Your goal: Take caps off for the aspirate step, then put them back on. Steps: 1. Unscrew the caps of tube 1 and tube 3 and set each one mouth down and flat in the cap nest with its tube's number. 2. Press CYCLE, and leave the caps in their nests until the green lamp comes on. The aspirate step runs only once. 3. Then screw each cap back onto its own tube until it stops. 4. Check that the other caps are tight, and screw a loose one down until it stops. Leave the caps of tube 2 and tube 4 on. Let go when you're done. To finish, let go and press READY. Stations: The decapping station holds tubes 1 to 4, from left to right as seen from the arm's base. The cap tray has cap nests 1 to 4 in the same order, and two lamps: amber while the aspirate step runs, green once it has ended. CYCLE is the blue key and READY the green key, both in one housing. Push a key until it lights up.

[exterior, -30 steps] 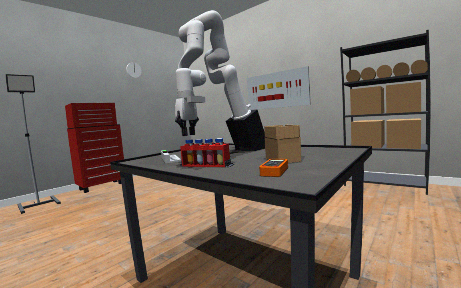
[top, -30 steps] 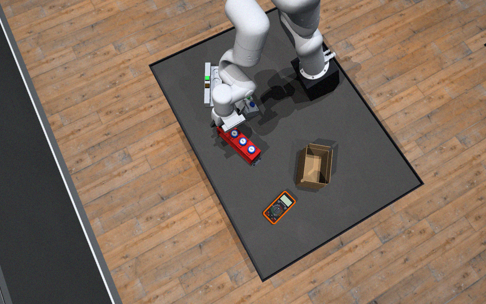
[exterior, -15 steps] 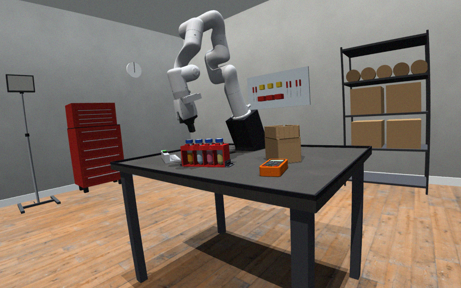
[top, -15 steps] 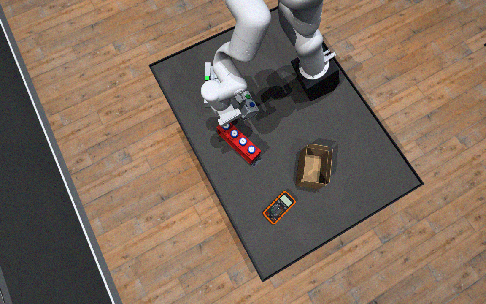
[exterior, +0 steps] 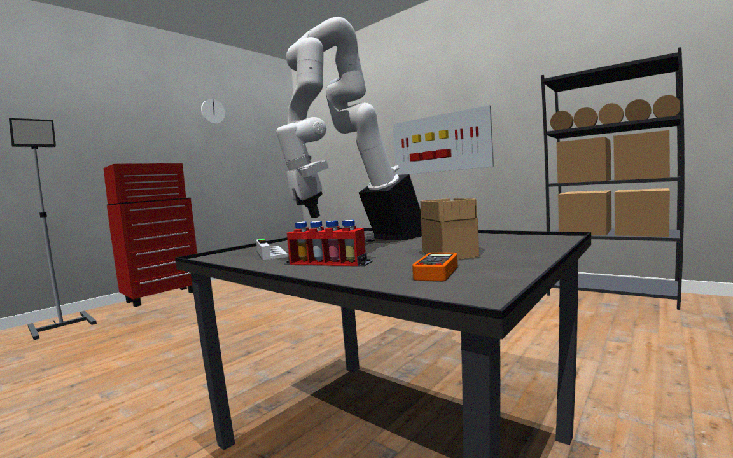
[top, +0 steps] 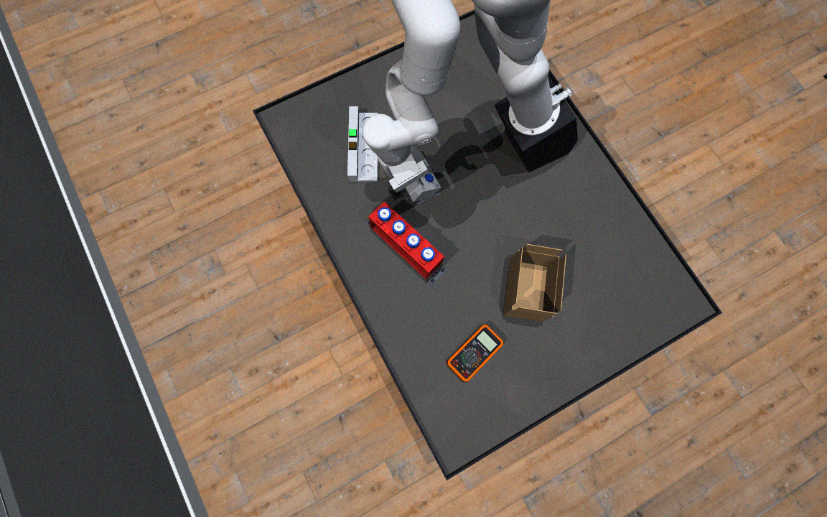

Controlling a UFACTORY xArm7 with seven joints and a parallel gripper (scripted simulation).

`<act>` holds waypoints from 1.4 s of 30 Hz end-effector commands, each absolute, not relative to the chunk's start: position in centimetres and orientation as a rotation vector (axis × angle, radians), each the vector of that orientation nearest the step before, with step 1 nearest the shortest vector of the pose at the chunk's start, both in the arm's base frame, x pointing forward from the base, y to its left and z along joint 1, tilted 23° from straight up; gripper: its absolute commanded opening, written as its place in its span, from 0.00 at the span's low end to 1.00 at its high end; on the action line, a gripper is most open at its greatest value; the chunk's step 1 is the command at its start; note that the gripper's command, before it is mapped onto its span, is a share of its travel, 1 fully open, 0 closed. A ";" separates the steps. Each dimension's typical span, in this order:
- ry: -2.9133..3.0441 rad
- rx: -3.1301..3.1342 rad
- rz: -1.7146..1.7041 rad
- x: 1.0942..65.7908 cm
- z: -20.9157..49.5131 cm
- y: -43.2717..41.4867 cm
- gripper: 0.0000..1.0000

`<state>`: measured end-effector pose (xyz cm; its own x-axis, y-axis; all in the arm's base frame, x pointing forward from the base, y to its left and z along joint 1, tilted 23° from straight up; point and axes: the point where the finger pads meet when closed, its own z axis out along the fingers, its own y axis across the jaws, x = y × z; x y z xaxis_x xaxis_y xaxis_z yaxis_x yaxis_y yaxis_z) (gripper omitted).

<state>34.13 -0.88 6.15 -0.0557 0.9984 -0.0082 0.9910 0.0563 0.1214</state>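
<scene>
Caps [top: 398,227] sit on all four tubes in the red decapping station [top: 403,252], seen from the top view, and the cap tray [top: 353,144] beside it shows its green lamp [top: 352,133] lit, so you are likely past recapping. Your arm's wrist hangs over the key housing [top: 423,186], where the blue key [top: 428,178] peeks out; the green key is hidden.

From the exterior view, your gripper [exterior: 313,208] is pinched fully together on nothing, above and behind the station, well apart from the caps [exterior: 316,224]: a blunt tip suits pressing READY.
</scene>
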 end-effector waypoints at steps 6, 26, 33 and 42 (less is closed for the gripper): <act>2.214 2.090 0.140 31.2 2.2 -4.1 0.00; 2.214 2.090 0.140 31.6 0.2 -4.4 0.00; 2.214 2.090 0.140 31.6 0.2 -4.4 0.00; 2.214 2.090 0.140 31.6 0.0 -4.4 0.00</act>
<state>31.54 -4.35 0.05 -0.0577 0.9983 -0.0054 0.9900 0.0579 0.1286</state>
